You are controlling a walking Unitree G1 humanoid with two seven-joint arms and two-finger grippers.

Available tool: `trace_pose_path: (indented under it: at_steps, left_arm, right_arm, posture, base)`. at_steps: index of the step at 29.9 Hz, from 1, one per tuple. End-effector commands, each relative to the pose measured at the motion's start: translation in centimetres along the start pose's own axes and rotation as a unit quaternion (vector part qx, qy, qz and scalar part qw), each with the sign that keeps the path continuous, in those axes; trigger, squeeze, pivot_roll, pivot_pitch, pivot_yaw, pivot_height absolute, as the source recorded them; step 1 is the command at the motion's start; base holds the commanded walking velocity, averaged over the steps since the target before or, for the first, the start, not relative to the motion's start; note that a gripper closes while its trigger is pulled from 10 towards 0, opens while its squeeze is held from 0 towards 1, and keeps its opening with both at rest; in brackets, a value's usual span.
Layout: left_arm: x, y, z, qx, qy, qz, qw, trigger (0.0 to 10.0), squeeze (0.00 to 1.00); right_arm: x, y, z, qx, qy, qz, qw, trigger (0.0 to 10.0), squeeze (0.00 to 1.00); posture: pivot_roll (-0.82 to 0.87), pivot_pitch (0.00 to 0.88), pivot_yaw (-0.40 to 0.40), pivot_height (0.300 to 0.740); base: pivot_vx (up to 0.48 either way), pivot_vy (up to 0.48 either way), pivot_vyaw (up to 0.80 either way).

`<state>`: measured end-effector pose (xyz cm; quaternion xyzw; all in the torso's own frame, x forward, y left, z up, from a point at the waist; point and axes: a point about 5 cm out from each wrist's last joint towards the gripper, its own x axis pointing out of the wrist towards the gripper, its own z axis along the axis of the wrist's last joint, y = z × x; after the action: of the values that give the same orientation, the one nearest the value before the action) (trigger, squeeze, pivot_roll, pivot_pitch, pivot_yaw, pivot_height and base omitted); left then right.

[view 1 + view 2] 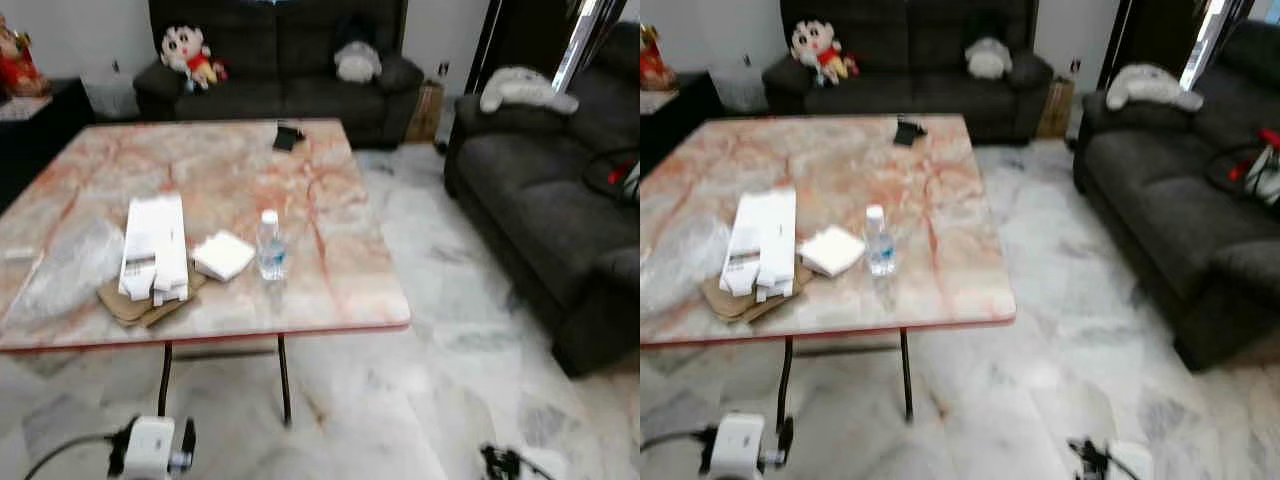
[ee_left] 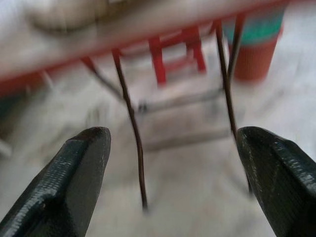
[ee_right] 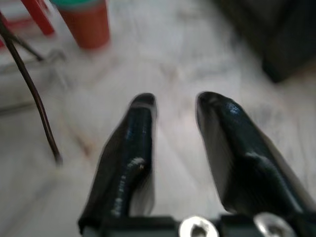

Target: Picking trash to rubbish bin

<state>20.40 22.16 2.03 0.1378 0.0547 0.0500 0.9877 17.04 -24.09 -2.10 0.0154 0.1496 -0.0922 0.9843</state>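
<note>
A clear plastic water bottle [image 1: 271,245] stands upright near the front of the marble-patterned table [image 1: 330,200]. Beside it lie a folded white paper [image 1: 223,255], a stack of white boxes [image 1: 155,245] on brown cardboard [image 1: 135,305], and crumpled clear plastic wrap [image 1: 65,270]. An orange bin with a teal band [image 2: 256,44] stands on the floor beyond the table legs, also seen as the bin [image 3: 86,22] in the right wrist view. My left gripper [image 2: 173,134] hangs low in front of the table, wide open and empty. My right gripper [image 3: 176,98] points at the floor, fingers slightly apart, holding nothing.
A small black object [image 1: 288,137] lies at the table's far edge. Dark sofas stand behind [image 1: 280,60] and to the right [image 1: 540,200], with plush toys and cushions on them. A red stool [image 2: 173,54] stands under the table. Pale marble floor [image 1: 440,330] stretches between table and right sofa.
</note>
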Motion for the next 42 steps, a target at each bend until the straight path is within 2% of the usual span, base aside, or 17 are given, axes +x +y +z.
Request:
trace_pose_path:
  at_steps: [1,2,6,12,13,16,17,18,19,22,23,24,25,27,31,37,42]
  left_arm:
    - [1.5,-0.6,2.8,0.002,-0.047,-0.012,0.999,10.0,0.0]
    - [1.5,-0.6,2.8,0.002,-0.047,-0.012,0.999,10.0,0.0]
    - [2.5,-1.4,5.9,0.009,-0.095,-0.023,0.995,10.0,0.0]
    - [3.1,-2.0,8.8,0.0,-0.126,-0.024,0.992,10.0,0.0]
    - [3.8,-2.3,9.9,-0.005,-0.138,-0.024,0.99,10.0,0.0]
    - [4.9,-2.7,10.7,-0.01,-0.145,-0.017,0.989,10.0,0.0]
    - [5.8,-2.9,11.3,-0.024,-0.15,-0.007,0.988,10.0,0.0]
    - [5.8,-2.9,11.3,-0.024,-0.15,-0.007,0.988,10.0,0.0]
    - [7.0,-3.5,12.2,-0.034,-0.156,-0.005,0.987,10.0,0.0]
    - [8.1,-4.3,13.2,-0.055,-0.16,-0.006,0.986,10.0,0.0]
    - [8.5,-5.1,13.4,-0.052,-0.156,-0.02,0.986,10.0,0.0]
    - [8.5,-5.1,13.4,-0.052,-0.156,-0.02,0.986,10.0,0.0]
    - [8.8,-6.0,13.6,-0.058,-0.156,-0.038,0.985,10.0,0.0]
    - [9.0,-6.5,13.8,-0.061,-0.157,-0.047,0.985,10.0,0.0]
    - [10.1,-8.1,15.0,-0.058,-0.167,-0.065,0.982,10.0,0.0]
    - [11.3,-8.6,15.9,-0.061,-0.17,-0.069,0.981,10.0,0.0]
    - [11.7,-8.3,16.1,-0.064,-0.174,-0.051,0.981,10.0,0.0]
  right_arm:
    - [1.4,0.7,3.3,-0.002,-0.056,0.008,0.998,10.0,0.0]
    - [1.4,0.7,3.3,-0.002,-0.056,0.008,0.998,10.0,0.0]
    - [2.7,2.0,7.4,0.001,-0.116,0.025,0.993,10.0,0.0]
    - [3.2,3.3,10.7,0.023,-0.15,0.037,0.988,10.0,0.0]
    - [3.7,3.8,11.9,0.038,-0.159,0.04,0.986,10.0,0.0]
    - [4.7,4.5,12.9,0.041,-0.166,0.048,0.984,10.0,0.0]
    - [5.5,5.1,13.9,0.045,-0.174,0.057,0.982,10.0,0.0]
    - [5.5,5.1,13.9,0.045,-0.174,0.057,0.982,10.0,0.0]
    - [6.3,5.9,15.5,0.048,-0.188,0.074,0.978,10.0,0.0]
    - [7.0,6.8,17.2,0.038,-0.202,0.098,0.974,10.0,0.0]
    - [7.4,7.3,18.0,0.032,-0.207,0.109,0.972,10.0,0.0]
    - [7.4,7.3,18.0,0.032,-0.207,0.109,0.972,10.0,0.0]
    - [7.8,7.8,18.7,0.034,-0.211,0.113,0.97,10.0,0.0]
    - [8.0,8.0,19.1,0.04,-0.213,0.114,0.97,10.0,0.0]
    - [8.4,9.7,19.5,0.046,-0.211,0.13,0.968,10.0,0.0]
    - [8.6,10.1,19.1,0.053,-0.199,0.131,0.97,10.0,0.0]
    - [8.9,10.3,18.6,0.063,-0.185,0.123,0.973,10.0,0.0]
  posture:
    - [0.13,0.037,-0.039,0.74]
    - [0.13,0.037,-0.039,0.74]
    - [0.13,0.034,-0.041,0.74]
    - [0.13,0.033,-0.049,0.74]
    - [0.12,0.03,-0.05,0.74]
    - [0.1,0.006,-0.059,0.74]
    - [0.1,0.0,-0.065,0.74]
    - [0.1,0.0,-0.065,0.74]
    - [0.1,0.0,-0.081,0.74]
    - [0.08,0.0,-0.086,0.74]
    - [0.06,0.0,-0.09,0.74]
    - [0.06,0.0,-0.09,0.74]
    - [0.06,0.0,-0.092,0.74]
    - [0.06,0.0,-0.092,0.74]
    - [0.06,0.0,-0.108,0.74]
    - [0.06,0.0,-0.113,0.74]
    - [0.07,0.0,-0.095,0.74]
  base:
    - [0.0,0.0,0.0]
    - [0.0,0.0,0.0]
    - [0.0,0.0,0.0]
    - [0.0,0.0,0.0]
    - [0.0,0.0,0.0]
    - [0.0,0.0,0.0]
    - [0.0,0.0,0.0]
    - [0.0,0.0,0.0]
    - [0.0,0.0,0.0]
    - [0.0,0.0,0.0]
    - [0.0,0.0,0.0]
    - [0.0,0.0,0.0]
    - [0.0,0.0,0.0]
    - [0.0,0.0,0.0]
    - [0.0,0.0,0.0]
    - [0.0,0.0,0.0]
    - [0.0,0.0,0.0]
